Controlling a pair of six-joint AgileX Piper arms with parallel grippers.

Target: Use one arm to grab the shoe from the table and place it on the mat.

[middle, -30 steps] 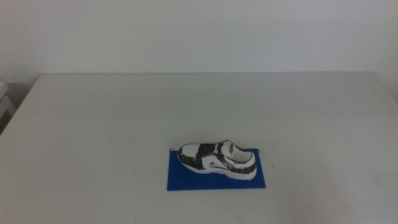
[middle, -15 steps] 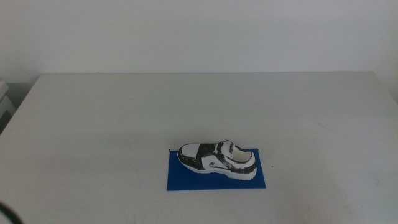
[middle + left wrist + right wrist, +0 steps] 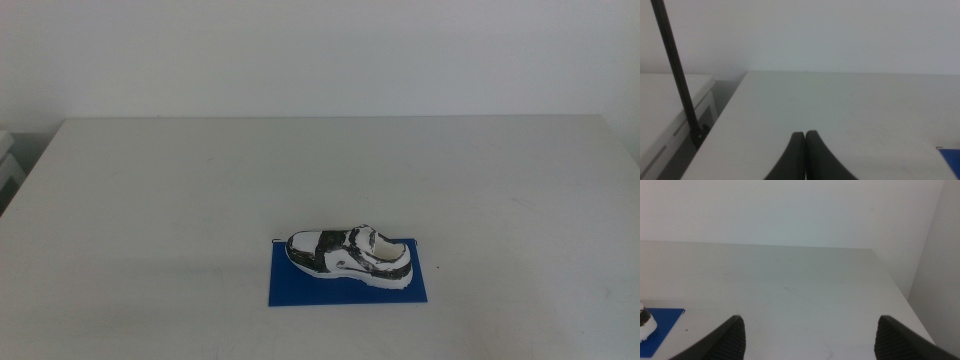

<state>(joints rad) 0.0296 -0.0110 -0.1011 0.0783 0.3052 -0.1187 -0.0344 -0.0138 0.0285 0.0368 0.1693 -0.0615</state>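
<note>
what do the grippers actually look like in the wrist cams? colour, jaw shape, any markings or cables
Only the jaws show. The left gripper has two smooth dark grey jaws that taper upward. The right gripper has dark jaws with rounded tips and a faintly ribbed texture. No markings or cables are visible on either. The middle view shows neither arm.

Dark shape at bottom-left corner of middle view gone.

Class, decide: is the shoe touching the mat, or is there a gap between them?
Touching. The middle view shows the shoe resting sole-down on the mat, blue showing around its sole and no gap beneath. Neither gripper is near it.
</note>
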